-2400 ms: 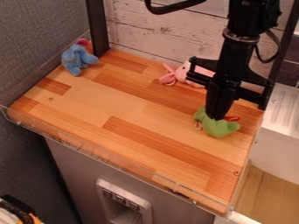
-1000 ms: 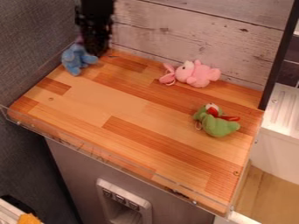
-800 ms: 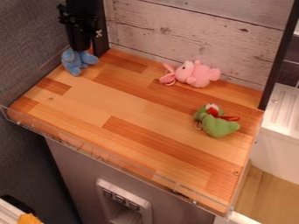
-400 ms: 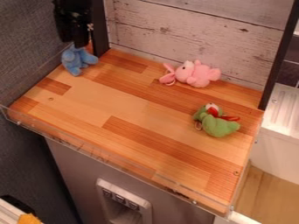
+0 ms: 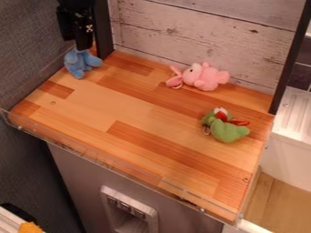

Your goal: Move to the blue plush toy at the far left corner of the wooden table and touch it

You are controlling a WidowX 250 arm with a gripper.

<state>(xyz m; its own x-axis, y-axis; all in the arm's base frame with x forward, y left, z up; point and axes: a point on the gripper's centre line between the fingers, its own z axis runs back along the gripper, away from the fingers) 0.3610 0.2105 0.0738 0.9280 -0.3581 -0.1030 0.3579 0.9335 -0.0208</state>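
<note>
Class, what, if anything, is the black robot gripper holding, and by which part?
That cannot be told: the gripper covers the top of the small blue plush toy, hiding any hold there.

A wall of pale wood boards (image 5: 182, 32) stands along the back edge of the wooden counter (image 5: 133, 102). A dark gray wall (image 5: 30, 41) runs by its left edge. A clear, low rim (image 5: 109, 164) goes along the front edge. Past the right edge is a white ledge (image 5: 294, 113), with light wood floor (image 5: 273, 200) below.
</note>
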